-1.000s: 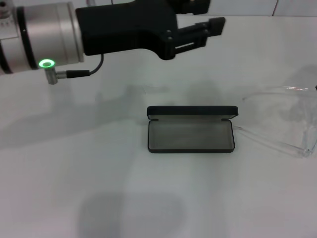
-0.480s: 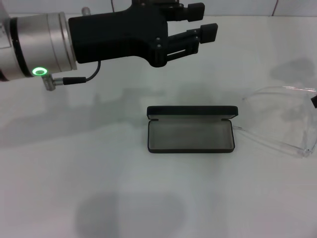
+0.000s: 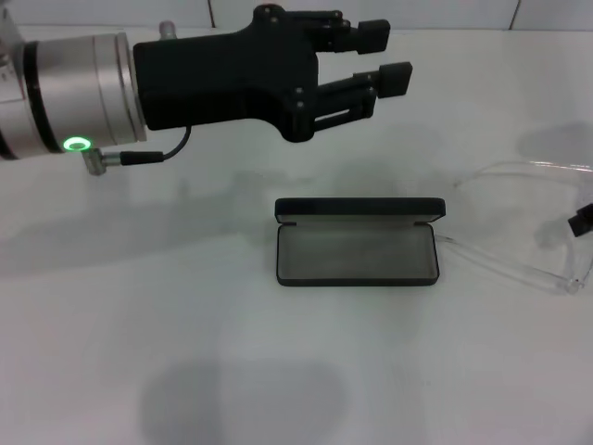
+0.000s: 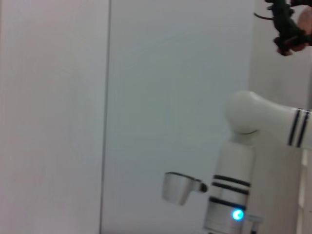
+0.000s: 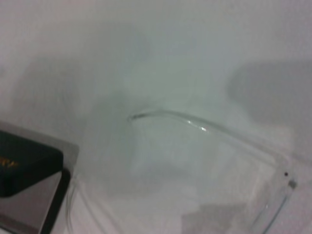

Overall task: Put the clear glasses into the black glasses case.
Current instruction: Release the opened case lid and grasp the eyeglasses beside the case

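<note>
Head view: in 1 second my left gripper [image 3: 387, 57] has barely moved, jaws apart, empty, while my right gripper [image 3: 581, 222] enters at the right edge, jaws unreadable. It nears the transparent plastic wraparound glasses [image 3: 528, 222] lying right of the open slim black hinged case [image 3: 358, 252], so pickup is likely next.

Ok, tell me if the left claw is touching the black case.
Apart. In the head view the left claw hangs open above the table, with bare white surface between it and the open black glasses case.
</note>
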Tool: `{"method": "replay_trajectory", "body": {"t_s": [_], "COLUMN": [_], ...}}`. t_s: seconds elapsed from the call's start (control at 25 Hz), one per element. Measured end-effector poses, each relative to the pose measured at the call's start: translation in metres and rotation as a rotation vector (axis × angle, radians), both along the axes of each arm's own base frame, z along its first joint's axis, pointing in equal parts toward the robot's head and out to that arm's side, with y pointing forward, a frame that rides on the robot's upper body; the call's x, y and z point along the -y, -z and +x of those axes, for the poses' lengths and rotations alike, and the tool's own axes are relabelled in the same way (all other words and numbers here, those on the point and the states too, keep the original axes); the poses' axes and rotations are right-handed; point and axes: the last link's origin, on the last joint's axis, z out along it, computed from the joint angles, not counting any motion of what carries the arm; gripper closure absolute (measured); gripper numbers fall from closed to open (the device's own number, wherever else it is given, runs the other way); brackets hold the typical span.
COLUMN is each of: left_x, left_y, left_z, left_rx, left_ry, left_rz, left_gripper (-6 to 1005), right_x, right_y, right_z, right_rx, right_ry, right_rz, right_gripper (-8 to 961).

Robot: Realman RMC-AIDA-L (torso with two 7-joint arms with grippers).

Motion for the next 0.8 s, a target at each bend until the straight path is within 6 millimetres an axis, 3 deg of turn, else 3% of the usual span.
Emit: {"method": "replay_trajectory", "body": {"t_s": [0.72, 0.8], "left_x": [0.001, 0.001], "left_y": [0.002, 0.003], "left_z": [-0.006, -0.006], "left_rx": [0.047, 0.048], "left_ry": [0.000, -0.001], "left_rz": [-0.010, -0.011], "left_gripper": [559, 559], "right_x": [-0.008, -0.009], "right_y": [0.022, 0.022], "right_z": [0.010, 0.011], "right_rx": [0.072, 0.078], "right_ry": [0.007, 0.006], "right_rz": [-0.017, -0.013], "right_gripper": [215, 262]}}
